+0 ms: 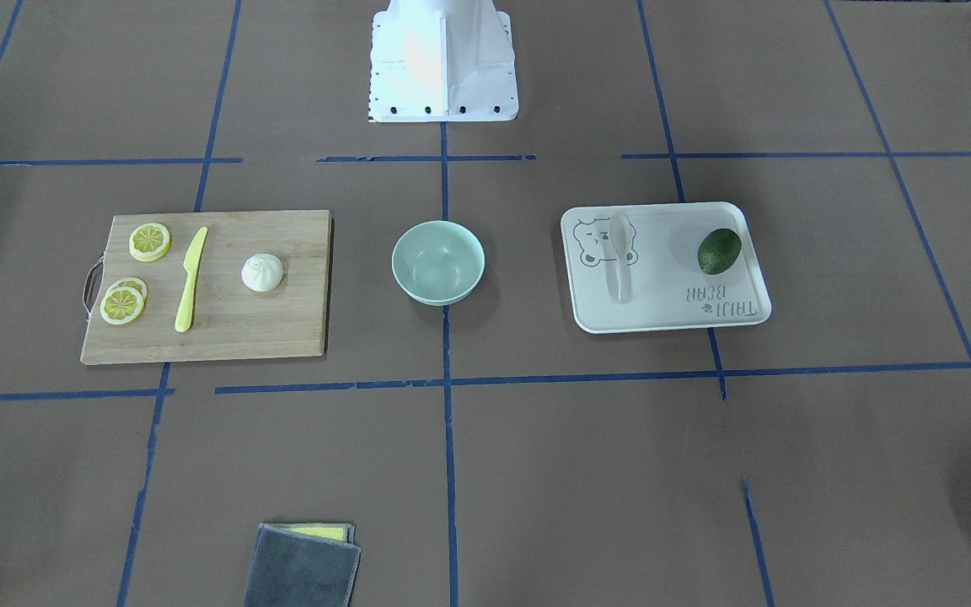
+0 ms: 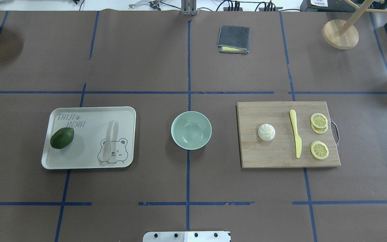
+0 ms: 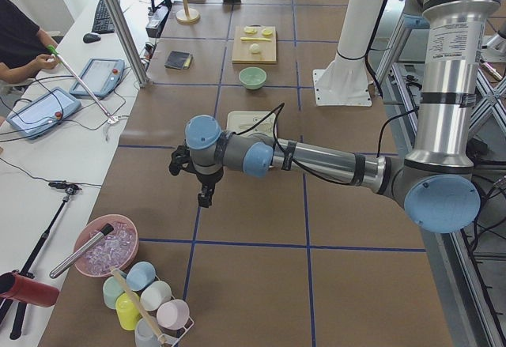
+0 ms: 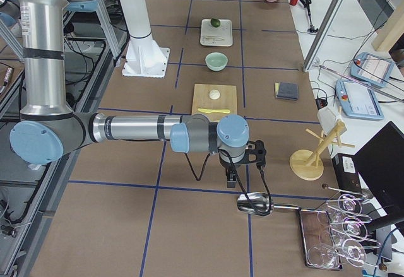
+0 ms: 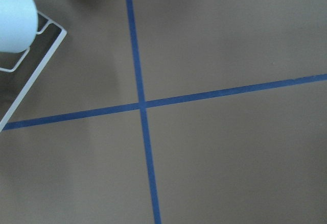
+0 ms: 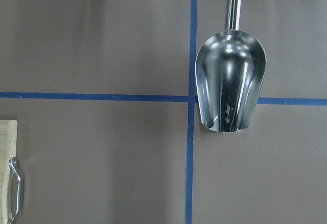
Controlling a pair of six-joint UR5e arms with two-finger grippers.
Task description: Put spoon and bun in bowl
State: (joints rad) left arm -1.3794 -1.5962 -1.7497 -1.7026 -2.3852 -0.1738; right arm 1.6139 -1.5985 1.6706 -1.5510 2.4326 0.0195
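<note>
The bowl (image 2: 191, 130) stands upright at the middle of the tabletop (image 2: 146, 67), on a blue tape line, with nothing in it. To the robot's left lies a white tray (image 2: 92, 108), and the spoon (image 2: 109, 141) lies flat on it, its scoop end over the printed bear on the robot's side. A dark green fruit (image 2: 62, 137) sits on the same tray, apart from the spoon. To the robot's right lies a wooden board (image 2: 281, 158). The bun (image 2: 266, 132) sits on the board's end nearest the bowl, pleats up. A yellow knife (image 2: 295, 137) lies between the bun and three lemon slices (image 2: 319, 149), two of which overlap. A folded grey cloth (image 2: 233, 39) lies across the tabletop from the robot. The left gripper (image 3: 205, 197) hangs over bare tabletop, well apart from the tray. The right gripper (image 4: 231, 179) hangs beyond the board, near a metal scoop (image 6: 231, 81). Both grippers show only in the side views, and their fingers are spread wide.
</note>
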